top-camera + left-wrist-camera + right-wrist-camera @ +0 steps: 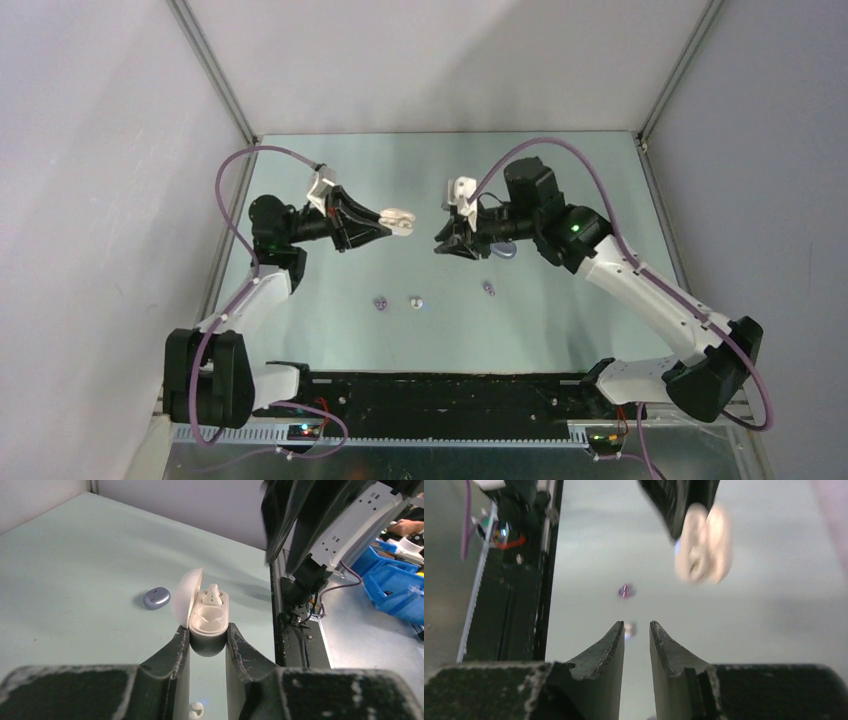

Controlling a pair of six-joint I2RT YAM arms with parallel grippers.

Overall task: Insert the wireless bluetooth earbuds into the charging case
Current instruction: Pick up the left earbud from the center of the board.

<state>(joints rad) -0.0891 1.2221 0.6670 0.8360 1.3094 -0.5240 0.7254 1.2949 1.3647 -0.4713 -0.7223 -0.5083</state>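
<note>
My left gripper (pixel 392 224) is shut on the open white charging case (pixel 209 622) and holds it above the table. One white earbud (pixel 213 596) sits in its far slot; the near slot is empty. My right gripper (pixel 441 247) is slightly open and empty, just right of the case, which shows blurred in the right wrist view (pixel 703 542). On the table lie a white earbud (pixel 416 300), a purple earbud (pixel 379 301) and another purple earbud (pixel 489 288). The closed purple case (pixel 156 597) lies on the table, partly hidden under the right arm in the top view (pixel 506 253).
A black base rail (pixel 450 390) runs along the near edge. Grey walls enclose the table on three sides. The right arm (pixel 300 520) hangs close ahead of the left gripper. Blue bins (pixel 395 585) stand outside the cell.
</note>
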